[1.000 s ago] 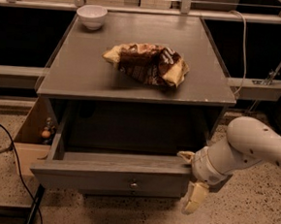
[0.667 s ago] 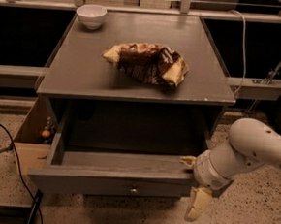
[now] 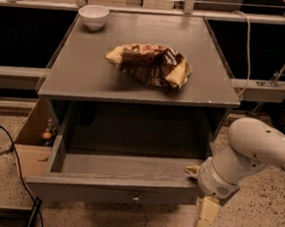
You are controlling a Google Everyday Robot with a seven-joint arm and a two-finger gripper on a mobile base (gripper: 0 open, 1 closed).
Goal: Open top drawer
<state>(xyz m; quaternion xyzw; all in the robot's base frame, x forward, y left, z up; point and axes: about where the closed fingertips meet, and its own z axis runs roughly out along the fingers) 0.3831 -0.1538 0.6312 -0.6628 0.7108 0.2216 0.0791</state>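
The top drawer [image 3: 102, 191] of the grey cabinet stands pulled well out, empty inside, with a small round metal knob [image 3: 135, 199] at mid-front. My gripper [image 3: 199, 194] is at the right end of the drawer front. It is open and straddles that front: one cream fingertip [image 3: 192, 170] sits inside the drawer against the front panel, and the other [image 3: 206, 216] hangs outside in front of it. The white arm comes in from the right.
On the cabinet top [image 3: 76, 76] lie a crumpled brown chip bag [image 3: 149, 64] and a white bowl [image 3: 94, 16] at the back left. A cardboard box [image 3: 29, 143] and a black cable [image 3: 11, 149] sit on the floor at left. A white cable [image 3: 247, 40] hangs at right.
The drawer has slid further out toward the camera, and the gripper at its right end has moved with it.
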